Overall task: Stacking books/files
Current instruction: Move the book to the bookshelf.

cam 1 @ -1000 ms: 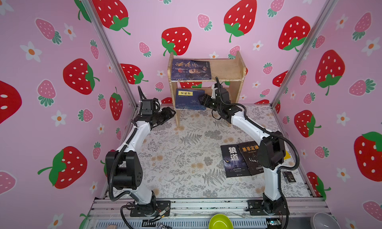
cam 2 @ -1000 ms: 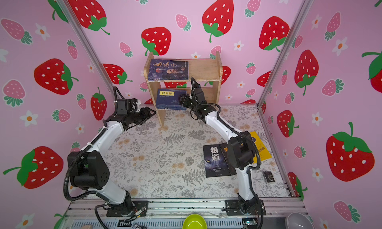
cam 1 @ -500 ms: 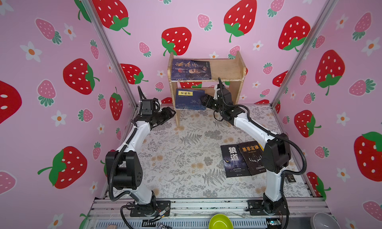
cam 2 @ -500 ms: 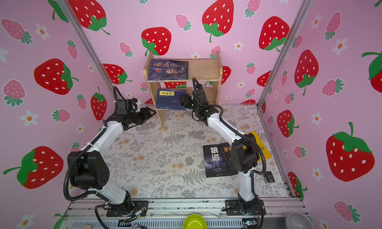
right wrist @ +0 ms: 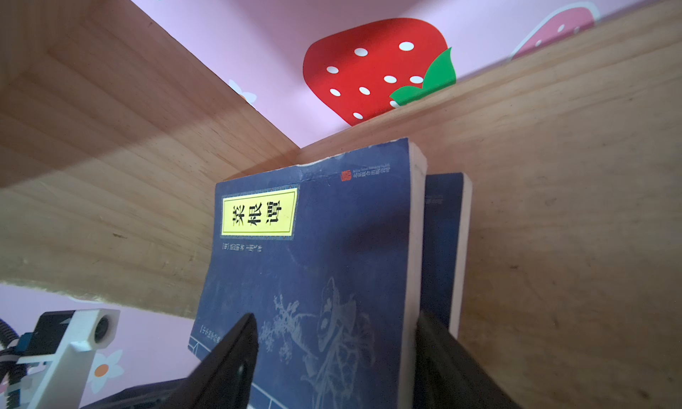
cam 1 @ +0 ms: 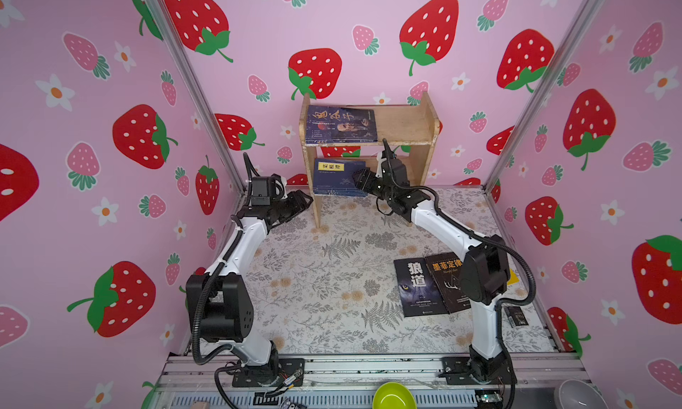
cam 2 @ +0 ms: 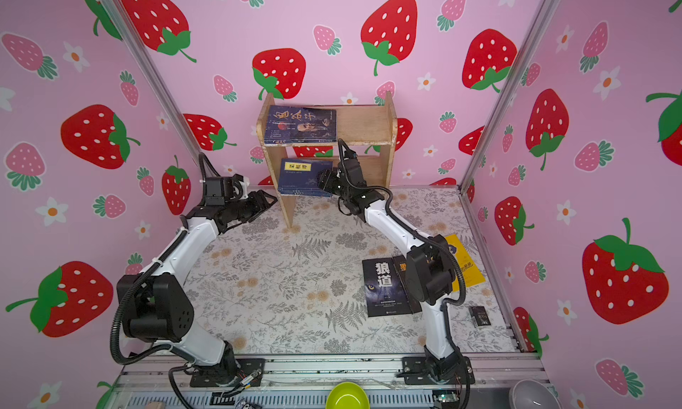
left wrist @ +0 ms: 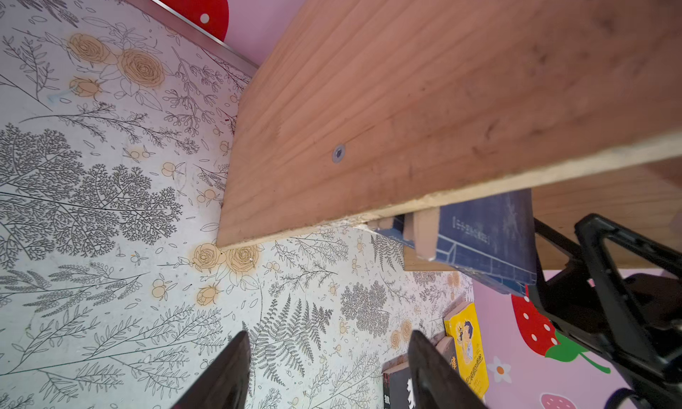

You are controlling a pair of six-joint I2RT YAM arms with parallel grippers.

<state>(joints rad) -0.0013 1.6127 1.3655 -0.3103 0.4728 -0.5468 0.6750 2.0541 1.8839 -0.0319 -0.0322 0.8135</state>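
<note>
A wooden shelf (cam 1: 406, 125) stands at the back. A blue portrait book (cam 1: 341, 125) (cam 2: 300, 125) lies on its upper board. Navy books with a yellow label (cam 1: 339, 176) (right wrist: 313, 241) are stacked on the lower board, and a second navy one (right wrist: 443, 241) sticks out beneath the top one. My right gripper (cam 1: 360, 178) (right wrist: 336, 316) is open at the stack's near right corner, gripping nothing. My left gripper (cam 1: 306, 200) (left wrist: 330, 333) hangs open and empty beside the shelf's left side panel (left wrist: 406, 93). Two black books (cam 1: 419, 287) (cam 1: 448, 278) lie flat at the right. A yellow book (cam 2: 463, 263) lies partly behind my right arm.
Pink strawberry walls close in the table on three sides. A small black item (cam 1: 516, 316) lies near the right edge. A green bowl (cam 1: 393, 398) and a grey bowl (cam 1: 579, 396) sit below the front rail.
My right gripper has stayed in nearly the same place at the lower shelf. The left arm has not moved.
</note>
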